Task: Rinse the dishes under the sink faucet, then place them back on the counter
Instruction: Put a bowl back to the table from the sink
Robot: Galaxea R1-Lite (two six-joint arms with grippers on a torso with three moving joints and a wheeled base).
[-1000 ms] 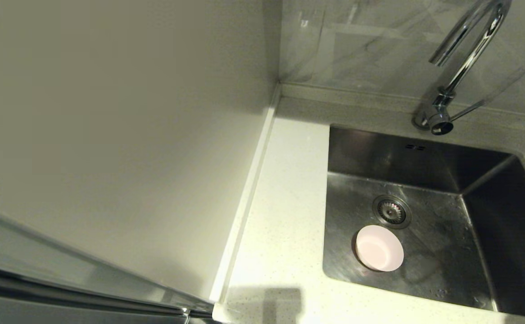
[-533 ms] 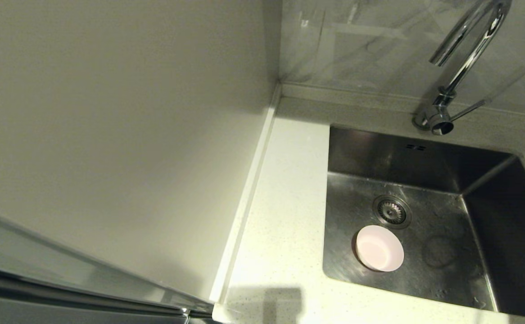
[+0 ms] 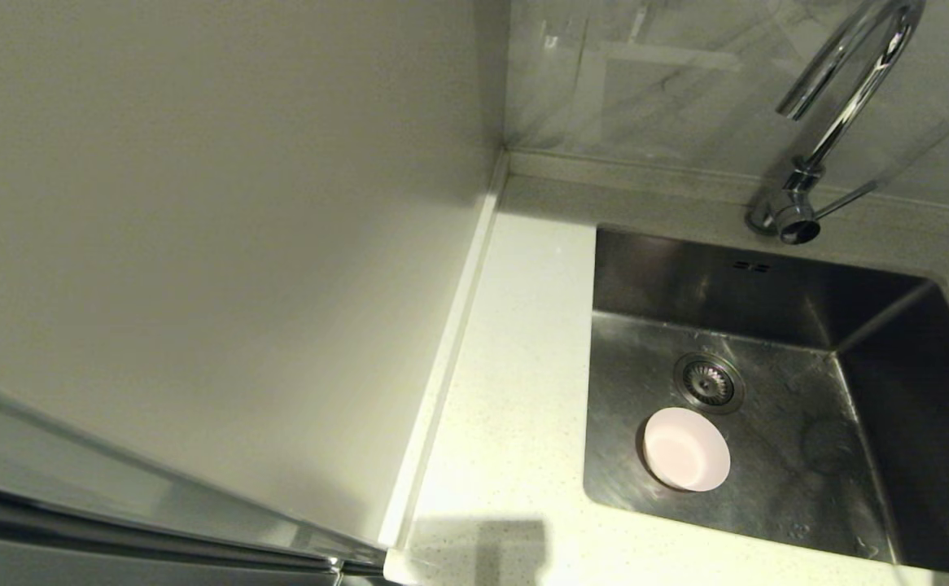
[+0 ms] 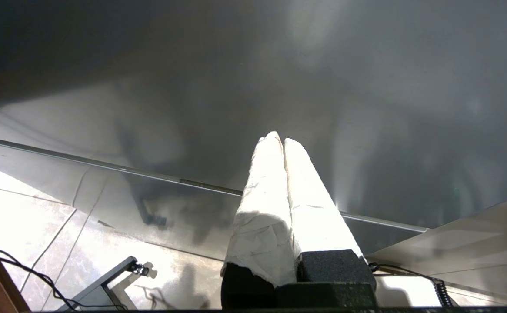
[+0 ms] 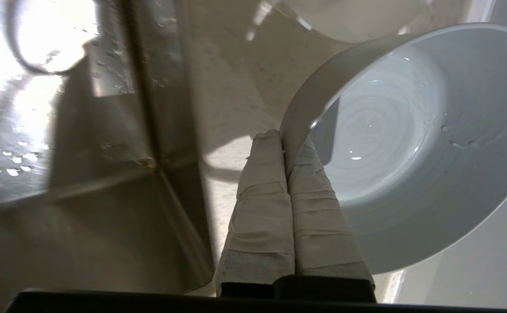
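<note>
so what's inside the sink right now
A pale pink dish sits on the sink floor, just in front of the round drain strainer, with water droplets around. The basin's far right end runs out of the head view, so anything there is unseen.

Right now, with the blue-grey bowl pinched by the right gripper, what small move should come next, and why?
Probably lower the blue-grey bowl onto the counter, then open. The right gripper is shut on its rim, the bowl looks wet, so rinsed, and counter lies beyond it, beside the sink.

Brushed steel sink, seemingly wet.
</note>
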